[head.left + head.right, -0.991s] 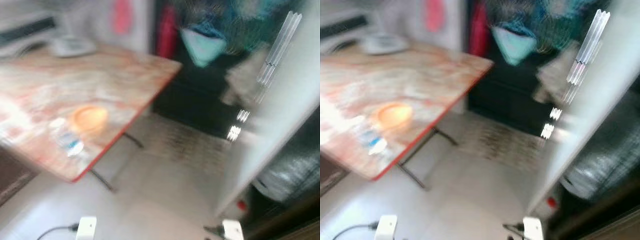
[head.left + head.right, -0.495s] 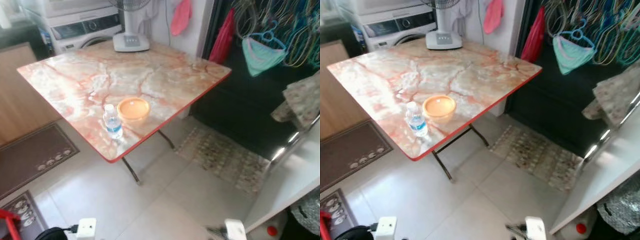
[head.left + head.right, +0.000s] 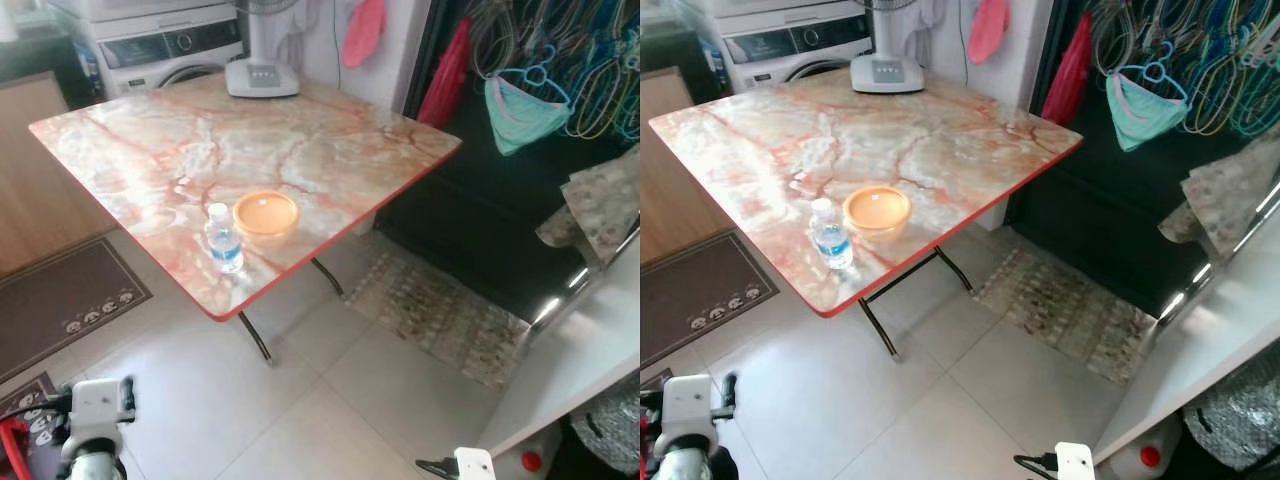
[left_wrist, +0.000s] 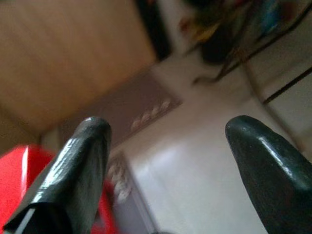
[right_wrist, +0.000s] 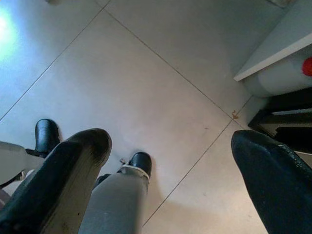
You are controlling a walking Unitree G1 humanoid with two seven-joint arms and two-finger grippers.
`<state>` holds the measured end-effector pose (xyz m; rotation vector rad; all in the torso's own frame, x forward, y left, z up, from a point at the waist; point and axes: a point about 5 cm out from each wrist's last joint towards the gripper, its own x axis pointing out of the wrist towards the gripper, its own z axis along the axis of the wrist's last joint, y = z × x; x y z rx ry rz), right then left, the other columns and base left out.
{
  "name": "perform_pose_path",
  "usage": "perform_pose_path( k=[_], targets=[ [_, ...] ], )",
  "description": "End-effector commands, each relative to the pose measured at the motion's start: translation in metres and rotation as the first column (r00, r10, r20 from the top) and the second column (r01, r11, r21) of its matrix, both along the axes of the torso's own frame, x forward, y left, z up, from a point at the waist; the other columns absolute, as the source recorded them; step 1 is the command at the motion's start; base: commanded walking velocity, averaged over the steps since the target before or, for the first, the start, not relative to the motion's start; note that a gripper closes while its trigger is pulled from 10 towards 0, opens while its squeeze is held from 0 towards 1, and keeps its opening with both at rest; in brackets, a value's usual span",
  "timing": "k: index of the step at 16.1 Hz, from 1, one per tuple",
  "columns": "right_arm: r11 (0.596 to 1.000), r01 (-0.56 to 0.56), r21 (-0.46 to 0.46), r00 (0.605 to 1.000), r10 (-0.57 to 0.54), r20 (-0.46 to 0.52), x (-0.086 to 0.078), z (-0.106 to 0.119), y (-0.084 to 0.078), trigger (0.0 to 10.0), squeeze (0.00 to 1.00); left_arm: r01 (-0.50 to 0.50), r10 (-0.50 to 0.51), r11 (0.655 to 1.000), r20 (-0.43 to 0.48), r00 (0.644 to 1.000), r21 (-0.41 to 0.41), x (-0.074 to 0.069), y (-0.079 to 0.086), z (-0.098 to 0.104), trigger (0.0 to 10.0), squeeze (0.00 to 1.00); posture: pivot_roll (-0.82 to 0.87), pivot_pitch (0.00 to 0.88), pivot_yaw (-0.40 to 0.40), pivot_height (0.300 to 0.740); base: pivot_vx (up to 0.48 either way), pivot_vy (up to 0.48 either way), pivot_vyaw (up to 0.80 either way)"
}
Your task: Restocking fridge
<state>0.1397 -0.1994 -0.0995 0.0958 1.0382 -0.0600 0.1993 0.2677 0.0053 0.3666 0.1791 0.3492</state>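
A small water bottle [image 3: 224,240] stands near the front edge of the marble-patterned folding table [image 3: 330,150], just beside an orange bowl [image 3: 266,213]. The left gripper [image 4: 165,146] hangs over a doormat [image 4: 122,107], fingers spread and empty. The right gripper [image 5: 170,161] points at the tiled floor [image 5: 146,73], fingers likewise apart, holding nothing.

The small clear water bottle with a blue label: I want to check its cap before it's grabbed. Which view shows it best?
The right eye view: the small clear water bottle with a blue label stands upright, white-capped, beside the orange bowl. The left eye view shows the same. The wrist views show floor.
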Motion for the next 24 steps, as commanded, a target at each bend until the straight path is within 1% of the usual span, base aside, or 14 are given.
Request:
perform_pose_path(
  k=[1,2,3,4,5,6,8,9,10,11,14,16,18,24],
  targets=[
    [1.000,-0.008,-0.006,1.000,0.008,-0.002,-0.001,0.000,-0.002,10.0,0.00,0.070,-0.071,0.997,0.054,0.996,0.032,0.003,-0.013,0.008,10.0,0.00,0.14,0.000,-0.085,0.740,0.000,0.000,0.00],
    [1.000,-0.015,-0.007,1.000,0.015,-0.004,-0.001,0.000,-0.003,10.0,0.00,0.087,-0.090,0.996,0.135,0.987,0.026,0.002,-0.020,0.022,10.0,0.00,0.14,0.000,-0.086,0.740,0.000,0.000,0.00],
    [1.000,-0.017,-0.007,1.000,0.017,-0.004,-0.002,0.000,-0.003,10.0,0.00,0.094,-0.096,0.995,0.162,0.982,0.025,0.001,-0.023,0.028,10.0,0.00,0.14,0.000,-0.089,0.740,0.000,0.000,0.00],
    [1.000,-0.022,-0.012,1.000,0.022,-0.007,-0.002,0.000,-0.004,10.0,0.00,0.122,-0.131,0.991,0.218,0.967,0.054,0.005,-0.031,0.045,10.0,0.00,0.16,0.000,-0.095,0.740,0.000,0.000,0.00],
    [0.999,-0.033,-0.017,0.999,0.033,-0.014,-0.003,0.000,-0.005,10.0,0.00,0.184,-0.214,0.974,0.277,0.937,0.131,0.013,-0.043,0.067,10.0,0.00,0.16,0.000,-0.101,0.740,0.000,0.000,0.00],
    [1.000,-0.026,-0.017,1.000,0.025,-0.016,-0.003,0.000,-0.005,10.0,0.00,0.208,-0.247,0.967,0.336,0.909,0.148,0.022,-0.055,0.085,10.0,0.00,0.16,0.000,-0.103,0.740,0.000,0.000,0.00],
    [1.000,-0.001,-0.017,1.000,0.001,-0.014,-0.004,-0.001,-0.006,10.0,0.00,0.233,-0.255,0.967,0.404,0.879,0.103,0.034,-0.066,0.103,10.0,0.00,0.16,0.000,-0.100,0.740,0.000,0.000,0.00],
    [1.000,-0.008,-0.018,1.000,0.007,-0.015,-0.004,0.000,-0.006,10.0,0.00,0.371,-0.335,0.929,0.420,0.843,-0.005,0.046,-0.089,0.114,10.0,0.00,0.16,0.000,-0.099,0.740,0.000,0.000,0.00],
    [1.000,-0.004,-0.015,1.000,0.004,-0.014,-0.004,-0.001,-0.006,10.0,0.00,0.452,-0.403,0.891,0.399,0.824,-0.032,0.047,-0.101,0.116,10.0,0.00,0.15,0.000,-0.097,0.740,0.000,0.000,0.00],
    [1.000,-0.003,-0.013,1.000,0.003,-0.014,-0.005,-0.001,-0.006,10.0,0.00,0.480,-0.436,0.877,0.387,0.813,-0.020,0.046,-0.106,0.117,10.0,0.00,0.15,0.000,-0.093,0.740,0.000,0.000,0.00],
    [1.000,0.003,-0.012,1.000,-0.003,-0.014,-0.005,-0.001,-0.007,10.0,0.00,0.495,-0.466,0.869,0.361,0.808,0.014,0.042,-0.115,0.121,10.0,0.00,0.14,0.000,-0.090,0.740,0.000,0.000,0.00],
    [1.000,0.004,-0.015,1.000,-0.005,-0.016,-0.006,-0.001,-0.008,10.0,0.00,0.495,-0.465,0.869,0.387,0.796,0.026,0.044,-0.115,0.136,10.0,0.00,0.15,0.000,-0.094,0.740,0.000,0.000,0.00],
    [1.000,-0.001,-0.012,1.000,0.001,-0.014,-0.005,0.000,-0.008,10.0,0.00,0.460,-0.431,0.886,0.453,0.781,0.049,0.052,-0.111,0.157,10.0,0.00,0.16,0.000,-0.097,0.740,0.000,0.000,0.00],
    [1.000,-0.002,-0.006,1.000,0.002,-0.008,-0.003,0.000,-0.006,10.0,0.00,0.440,-0.391,0.898,0.485,0.782,0.012,0.055,-0.111,0.171,10.0,0.00,0.16,0.000,-0.098,0.740,0.260,0.000,0.00]
  ],
)
